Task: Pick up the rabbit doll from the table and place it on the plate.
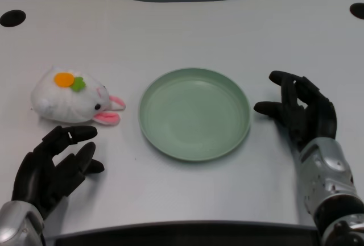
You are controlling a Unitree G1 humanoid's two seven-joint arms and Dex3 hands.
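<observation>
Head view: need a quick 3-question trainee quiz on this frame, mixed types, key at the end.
1. True or false: the rabbit doll already lies on the plate.
2. Which side of the plate is the doll on in the picture? A) left B) right C) on top of it
3. Fill in: the left hand sits nearer the camera than the doll, fingers apart, holding ____.

Key
1. False: it lies on the white table, apart from the green plate.
2. A
3. nothing
</observation>
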